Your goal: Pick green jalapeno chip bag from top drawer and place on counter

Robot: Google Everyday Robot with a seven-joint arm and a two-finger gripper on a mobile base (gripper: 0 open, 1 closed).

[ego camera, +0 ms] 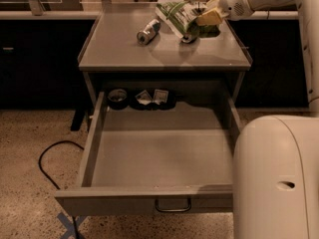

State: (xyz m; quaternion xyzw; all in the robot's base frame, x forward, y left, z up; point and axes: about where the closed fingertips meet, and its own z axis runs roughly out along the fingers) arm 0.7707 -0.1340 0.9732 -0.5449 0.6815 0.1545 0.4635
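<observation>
The green chip bag [178, 15] is gripped by its right end between the closed fingers of the gripper [203, 19], at the far right of the counter [124, 54]. A can [148, 31] is laid just left of the bag. The drawer [159, 156] is pulled open on the near side.

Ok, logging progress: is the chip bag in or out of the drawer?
Out: green jalapeno chip bag held by the gripper over the counter.

No words, brands or numbers can be read anywhere. The white panel on the green chip bag [177, 15] is too blurred to read, and so is the can [148, 32] lying on the counter [149, 59]. The gripper [207, 19] grips the bag at the counter's far right.
</observation>
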